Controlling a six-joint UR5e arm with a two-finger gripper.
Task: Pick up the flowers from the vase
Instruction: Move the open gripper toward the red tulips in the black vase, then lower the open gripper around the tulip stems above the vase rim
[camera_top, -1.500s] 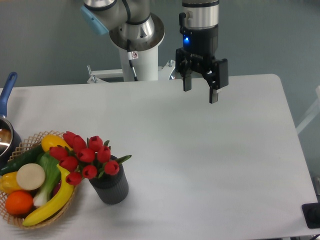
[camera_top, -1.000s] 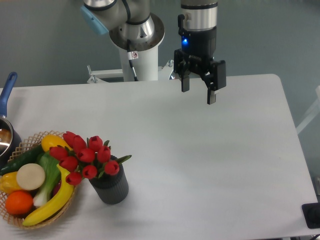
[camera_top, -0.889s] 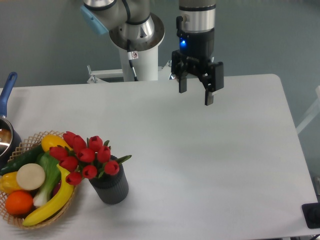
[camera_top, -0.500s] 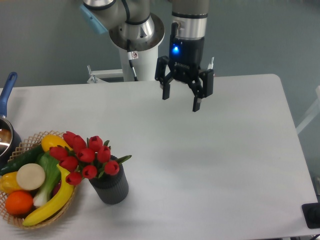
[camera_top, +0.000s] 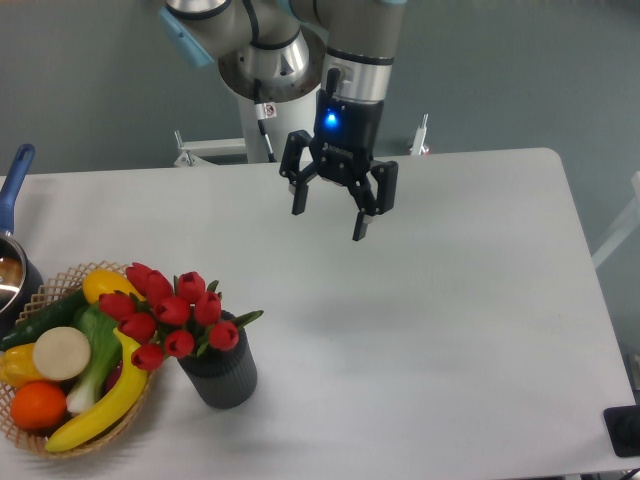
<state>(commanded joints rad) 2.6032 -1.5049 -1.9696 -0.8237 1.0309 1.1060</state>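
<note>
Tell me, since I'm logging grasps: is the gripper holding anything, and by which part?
Nothing is held. The gripper hangs open above the table, apart from the flowers, which sit in the vase.

Matt white bench; ribbed matt dark vase; woven wicker basket; glossy red tulip buds; black gripper.

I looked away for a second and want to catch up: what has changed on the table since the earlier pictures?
The gripper, open and empty, has moved left and lower in the picture, toward the flowers. It has grasped nothing. The flowers still stand in the vase, and the basket and pan have not moved.
</note>
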